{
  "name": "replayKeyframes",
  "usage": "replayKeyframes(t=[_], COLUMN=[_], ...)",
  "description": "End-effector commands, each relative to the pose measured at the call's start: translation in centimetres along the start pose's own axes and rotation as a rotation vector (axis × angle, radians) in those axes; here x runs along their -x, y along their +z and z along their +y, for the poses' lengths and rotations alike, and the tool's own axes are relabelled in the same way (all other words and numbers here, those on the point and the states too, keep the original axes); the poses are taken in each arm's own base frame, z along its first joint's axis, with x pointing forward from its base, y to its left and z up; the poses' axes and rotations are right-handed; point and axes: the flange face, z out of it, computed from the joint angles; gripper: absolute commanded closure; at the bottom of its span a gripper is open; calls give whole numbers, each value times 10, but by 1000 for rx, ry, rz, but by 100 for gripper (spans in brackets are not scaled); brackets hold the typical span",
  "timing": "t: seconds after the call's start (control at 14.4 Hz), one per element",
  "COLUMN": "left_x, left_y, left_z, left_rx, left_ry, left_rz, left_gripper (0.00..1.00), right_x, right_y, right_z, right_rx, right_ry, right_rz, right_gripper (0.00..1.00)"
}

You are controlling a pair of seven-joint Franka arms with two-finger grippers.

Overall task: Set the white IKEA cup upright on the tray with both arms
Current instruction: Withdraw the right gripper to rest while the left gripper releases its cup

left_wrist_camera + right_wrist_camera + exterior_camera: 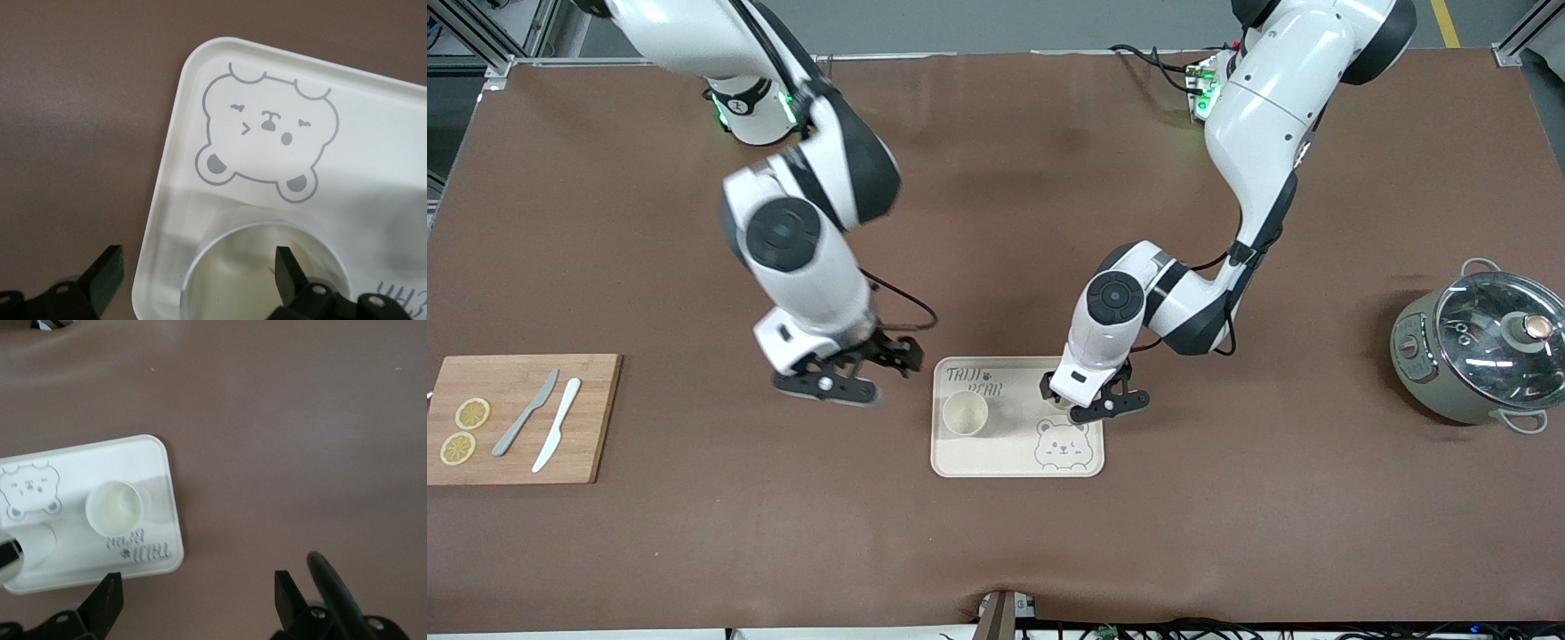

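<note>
- The tray (pixel 1017 458) lies mid-surface (pixel 996 222). One white cup (pixel 965 413) stands upright at its 9 o'clock.
- A second white cup (pixel 233 287) stands upright at the tray's 2 o'clock, by the bear drawing (pixel 267 137).
- The left hand (pixel 1089 396) hovers low over the second cup, spread wide with one finger above its mouth, probably so the cup stands free.
- The right hand (pixel 871 369) is also spread wide and holds nothing. It moves fast over the bare surface at 9 o'clock off the tray, out of the way.

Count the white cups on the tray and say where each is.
2. One cup stands upright on the tray toward the right arm's end; the second cup is at the left arm's end, under the open left gripper.
</note>
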Motion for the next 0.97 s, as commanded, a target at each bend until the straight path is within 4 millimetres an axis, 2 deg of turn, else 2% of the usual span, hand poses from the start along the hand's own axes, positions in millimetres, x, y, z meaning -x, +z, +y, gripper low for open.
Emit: replayKeyframes(t=[0.0, 0.14, 0.28, 0.56, 0.7, 0.83, 0.9], left_x=[-2, -5, -6, -6, -7, -15, -21], left_y=[-5, -12, -27, -82, -116, -150, -163], left_z=[4, 4, 3, 3, 1, -12, -23], left_rx=[-11, -11, -26, -59, -46, -68, -83], left_ry=[-18, -30, -38, -60, -97, -110, -125], left_rz=[33, 40, 33, 21, 0, 3, 2], left_gripper=[0, 0, 0, 0, 0, 0, 0], right_x=[29, 48, 55, 46, 33, 21, 17], right_y=[-47, -79, -102, -141, -150, -161, -163], right_z=[61, 92, 135, 238, 292, 339, 352], right_rx=[-16, -17, -18, -12, -15, -13, -11], right_ry=[-45, -60, -84, -137, -147, -155, -158], right_rz=[-56, -53, -50, -61, -37, 12, 39], right_gripper=[0, 0, 0, 0, 0, 0, 0])
